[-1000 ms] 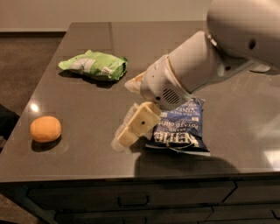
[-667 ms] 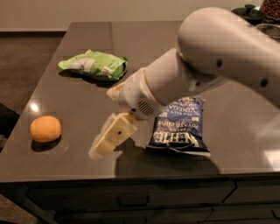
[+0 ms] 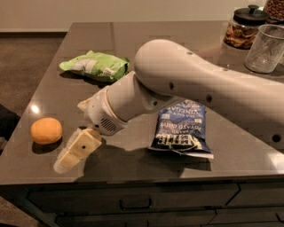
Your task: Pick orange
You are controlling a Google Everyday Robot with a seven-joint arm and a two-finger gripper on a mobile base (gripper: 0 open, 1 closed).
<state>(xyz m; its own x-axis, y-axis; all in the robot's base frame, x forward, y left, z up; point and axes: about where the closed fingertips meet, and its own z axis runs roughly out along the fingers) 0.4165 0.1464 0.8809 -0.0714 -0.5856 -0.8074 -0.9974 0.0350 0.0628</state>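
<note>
One orange (image 3: 46, 130) lies near the left front edge of the dark, glossy bench (image 3: 133, 166). Just right of it hangs the hand (image 3: 72, 135), spread wide and empty, clear of the fruit. There are two chip bags, a green bag (image 3: 95, 65) behind and a blue bag (image 3: 182, 128) mid-bench. At far right stand one lidded jar (image 3: 247, 27) and one clear cup (image 3: 266, 48). Drawers sit below the bench, with brown floor to the left.

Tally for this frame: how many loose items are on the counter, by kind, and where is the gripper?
Fruit: 1, the orange
Chip bags: 2, the green bag and the blue bag
Jars: 1, the lidded jar
Cups: 1, the clear cup
Total: 5, leaving out a cut-off container at top right
The gripper is close beside the orange, near the counter's front edge.
</note>
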